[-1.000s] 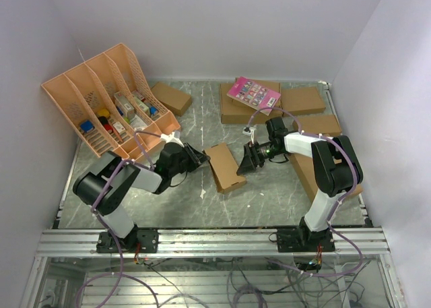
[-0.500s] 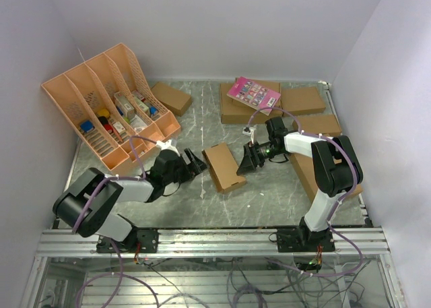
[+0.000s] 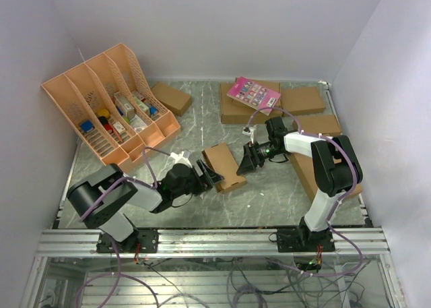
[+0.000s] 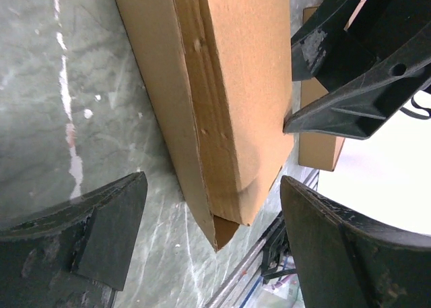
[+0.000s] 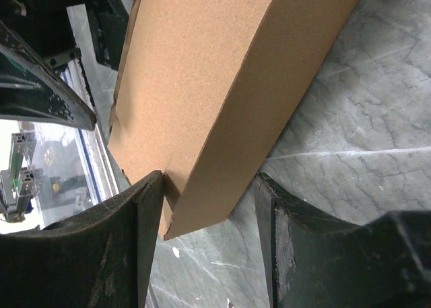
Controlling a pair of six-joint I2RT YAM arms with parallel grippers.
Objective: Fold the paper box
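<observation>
Plain brown cardboard paper box, already a narrow oblong, lies mid-table. The left gripper, clenched a second ago at its 9 o'clock, now straddles its 7 o'clock end, fingers released. The right gripper grasps the 4 o'clock corner. Probably a regrasp to close that end.

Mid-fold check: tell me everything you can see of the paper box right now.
The paper box is plain brown cardboard, already a narrow oblong shell. It lies flat on the marble table, mid-workspace and slightly diagonal. One long edge looks creased, and a small flap tip pokes out at its near end. The right gripper appears to clamp its near-right corner. The left gripper stands open around the near end, not touching.
</observation>
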